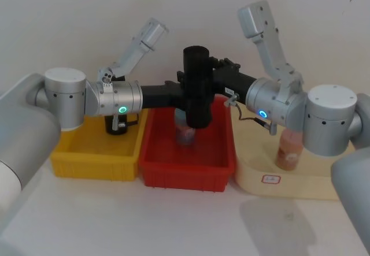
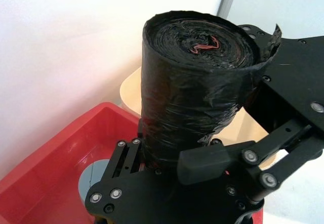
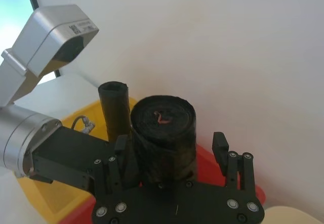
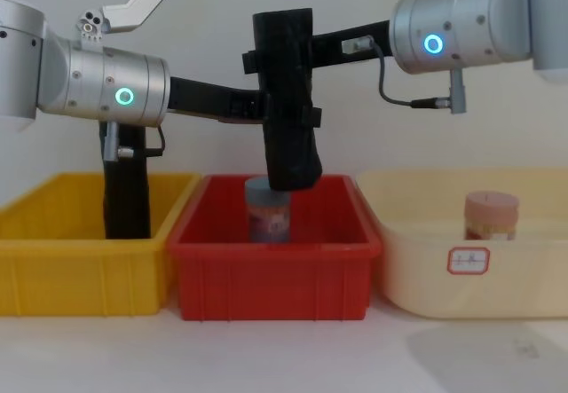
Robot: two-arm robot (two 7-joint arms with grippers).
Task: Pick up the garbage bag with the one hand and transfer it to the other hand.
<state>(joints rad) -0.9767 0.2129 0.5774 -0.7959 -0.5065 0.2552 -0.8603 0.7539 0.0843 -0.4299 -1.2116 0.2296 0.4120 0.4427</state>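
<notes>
**Midway through a hand-over: the roll held aloft between two grippers**

Evidently the garbage bag hangs upright above the red bin, clear of its floor and of the small jar standing inside; the left gripper, on the arm with the teal-green ring, clamps the roll about its middle, and the right gripper, on the blue-ringed arm, reaches it from the opposite side, higher up. From the right wrist we see that gripper's fingers standing on either side of the roll with a gap on at least one side; we judge it not yet closed on the bag.

We judge the roll fairly light but bulky; its wound plastic film looks soft, wrinkled and glossy, so it should dent under pressure and may slide through smooth pads; a loose flap at the top edge could snag. The best hold is probably across the firm wound body, above the left gripper's fingers, not on the flap.

Hidden from us: the contact faces of both grippers behind the roll, and the roll's lower end in both wrist views. A slimmer black roll stands in the yellow bin; a pink jar sits in the cream tray.
</notes>
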